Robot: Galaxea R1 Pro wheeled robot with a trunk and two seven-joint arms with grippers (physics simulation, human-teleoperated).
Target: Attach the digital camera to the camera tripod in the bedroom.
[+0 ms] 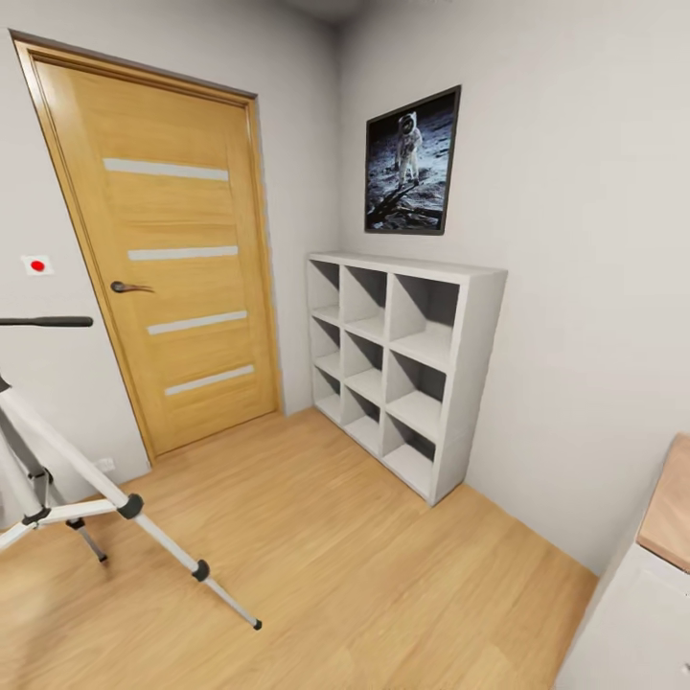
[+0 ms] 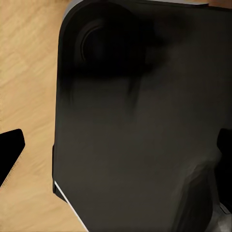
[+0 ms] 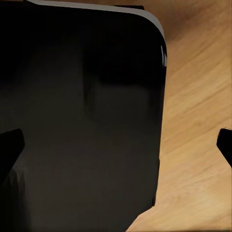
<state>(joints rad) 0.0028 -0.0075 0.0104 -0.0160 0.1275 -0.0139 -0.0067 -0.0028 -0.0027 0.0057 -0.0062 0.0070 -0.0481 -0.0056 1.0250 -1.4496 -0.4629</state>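
We had reached the bedroom, the tripod (image 1: 91,479) standing bare by the door (image 1: 163,259), no camera in sight, both hands apparently spread and empty, so finding and mounting remained.

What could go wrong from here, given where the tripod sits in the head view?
1. The camera tripod is cut off at the view's left edge, its head out of frame; driving or turning left could clip the splayed leg.
2. The pan handle sticks out at height, an easy snag for an arm.
3. No digital camera is in sight and both wrist views face the robot's dark base, so the pickup is not yet located.
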